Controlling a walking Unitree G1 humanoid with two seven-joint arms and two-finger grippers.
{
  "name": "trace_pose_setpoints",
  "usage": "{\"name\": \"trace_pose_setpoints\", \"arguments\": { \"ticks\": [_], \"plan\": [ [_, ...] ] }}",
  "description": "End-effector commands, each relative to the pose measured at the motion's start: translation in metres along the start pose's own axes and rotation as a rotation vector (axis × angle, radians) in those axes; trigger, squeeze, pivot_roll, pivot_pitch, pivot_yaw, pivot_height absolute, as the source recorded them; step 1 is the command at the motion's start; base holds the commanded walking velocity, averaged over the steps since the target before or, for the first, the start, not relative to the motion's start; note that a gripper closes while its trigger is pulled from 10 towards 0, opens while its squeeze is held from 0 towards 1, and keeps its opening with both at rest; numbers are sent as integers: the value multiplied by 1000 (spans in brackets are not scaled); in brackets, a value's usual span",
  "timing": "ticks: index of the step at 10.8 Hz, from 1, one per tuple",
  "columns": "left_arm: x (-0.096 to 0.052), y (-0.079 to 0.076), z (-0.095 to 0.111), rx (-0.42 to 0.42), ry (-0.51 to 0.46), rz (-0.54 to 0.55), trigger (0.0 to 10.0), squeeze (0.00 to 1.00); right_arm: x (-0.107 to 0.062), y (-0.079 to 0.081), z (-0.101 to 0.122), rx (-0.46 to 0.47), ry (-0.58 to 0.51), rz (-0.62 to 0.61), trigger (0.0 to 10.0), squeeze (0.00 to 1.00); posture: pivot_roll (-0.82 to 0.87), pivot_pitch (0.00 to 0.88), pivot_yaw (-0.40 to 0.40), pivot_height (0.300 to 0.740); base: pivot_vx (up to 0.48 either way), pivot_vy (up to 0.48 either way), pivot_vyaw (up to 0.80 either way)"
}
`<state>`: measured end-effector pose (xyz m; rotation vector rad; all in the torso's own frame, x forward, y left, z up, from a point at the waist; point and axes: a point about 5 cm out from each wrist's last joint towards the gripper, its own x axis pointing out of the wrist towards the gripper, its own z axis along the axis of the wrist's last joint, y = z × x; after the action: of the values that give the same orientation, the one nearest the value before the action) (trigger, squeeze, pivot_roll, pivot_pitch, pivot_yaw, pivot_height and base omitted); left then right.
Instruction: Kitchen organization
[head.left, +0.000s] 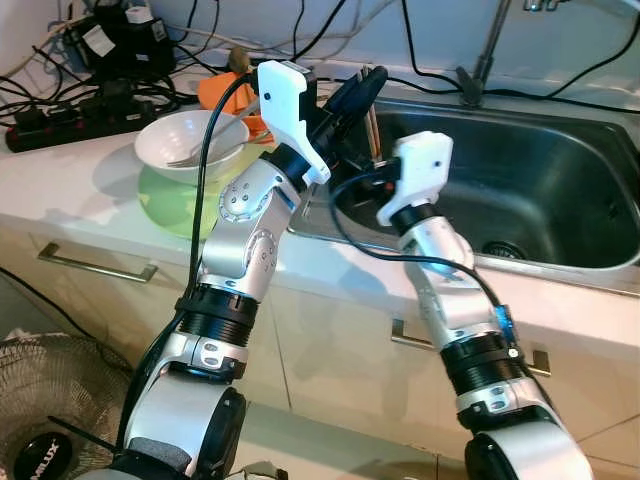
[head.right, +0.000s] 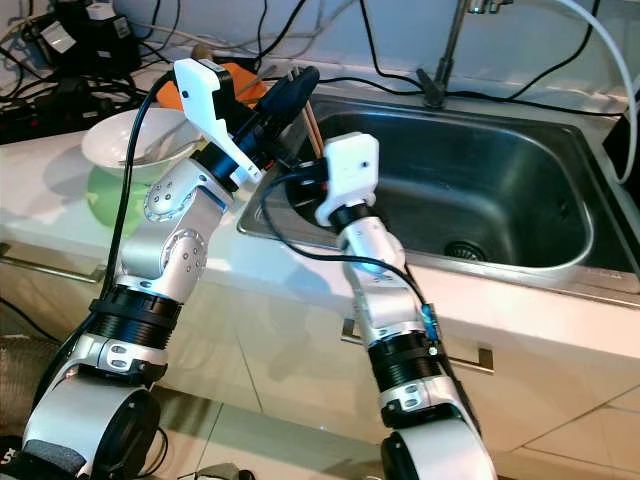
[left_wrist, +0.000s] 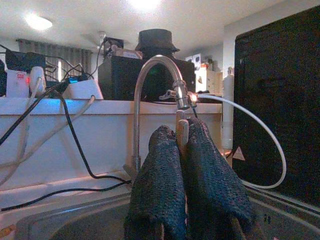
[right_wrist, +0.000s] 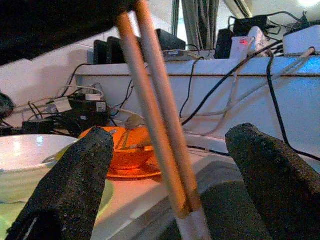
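- A white bowl (head.left: 190, 145) sits on a green plate (head.left: 175, 200) at the left of the counter (head.left: 90, 215), with an orange dish (head.left: 225, 92) behind it and a power strip (head.left: 75, 115) with tangled cables by the wall.
- The left gripper (head.left: 362, 88) hovers at the sink's near-left corner, its fingers clenched on a pair of chopsticks (head.left: 374, 128) — the left wrist view shows the wooden tips (left_wrist: 182, 137) pinched between the two black pads, the faucet (left_wrist: 157, 90) beyond.
- The chopsticks hang down from that grip over the sink edge; they look light, thin and stiff, smooth wood that could swivel or slip out if pinched at one narrow spot.
- The right gripper (right_wrist: 167, 180) sits just below, fingers spread apart with the two sticks (right_wrist: 157, 115) running between them, touching neither as far as I can tell.
- A second hold would best go lower on the sticks, squeezing both together across their width — that should stop them scissoring apart.
- The steel sink (head.left: 560, 180) lies to the right, its drain (head.left: 505, 250) visible.
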<state>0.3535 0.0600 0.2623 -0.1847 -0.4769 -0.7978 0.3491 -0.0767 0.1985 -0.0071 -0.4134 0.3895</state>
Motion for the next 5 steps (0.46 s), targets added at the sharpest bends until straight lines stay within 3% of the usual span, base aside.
{"name": "trace_pose_setpoints", "arguments": {
  "ticks": [1,5],
  "plan": [
    [1,-3,3,17,1,-24,10000,0,3,-1,1,-3,4,-5,0,0,60,14,25,740,0,0,0],
    [2,-5,4,16,2,-32,10000,0,4,0,0,-3,8,-10,0,0,64,17,25,740,0,0,0]
  ]
}}
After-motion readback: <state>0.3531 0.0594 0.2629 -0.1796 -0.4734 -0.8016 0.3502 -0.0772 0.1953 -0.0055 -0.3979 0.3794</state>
